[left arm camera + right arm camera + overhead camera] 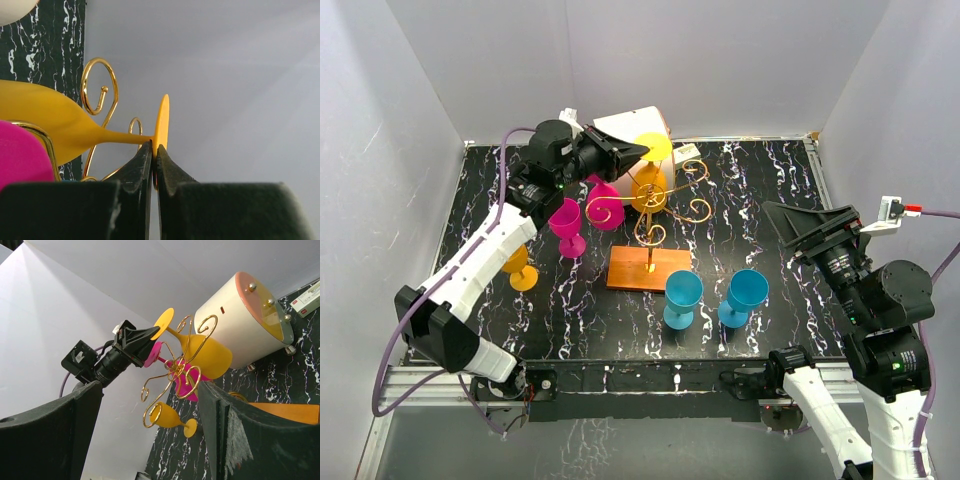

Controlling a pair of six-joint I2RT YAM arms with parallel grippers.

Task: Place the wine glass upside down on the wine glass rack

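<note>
Yellow wine glass [649, 190] sits bowl-down, foot up, among the scrolls of the wine glass rack [648, 268] at the back of the worktop [770, 180]. Its stem leans towards the left tool [154, 150], pressed together on the foot's rim. The bowl's mouth is hidden. Right tool [800, 222] gapes wide, empty.

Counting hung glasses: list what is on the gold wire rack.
A yellow glass sits foot-up in the gold wire rack, the left pincer shut on its foot. A pink glass hangs foot-up beside it; which scroll carries it is hidden behind the yellow glass.
</note>
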